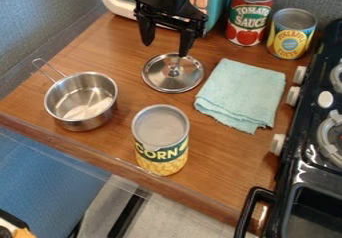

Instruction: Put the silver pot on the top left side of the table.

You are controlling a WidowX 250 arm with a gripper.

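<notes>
pot (81, 102) likely light, stiff, slick metal; pinch its rim (116, 89) or wire handle (52, 67); jaws spread wide, empty.

The top edge crops the teal box (218, 6); the right edge, the stove (299, 168).

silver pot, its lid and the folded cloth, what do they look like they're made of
The silver pot looks like thin polished metal, perhaps stainless steel: its wall is shiny with bright reflections. The lid seems to be the same glossy metal, with mirror-like highlights. The cloth appears to be soft, matte fabric, possibly terry or microfiber, given its fuzzy texture.
</notes>
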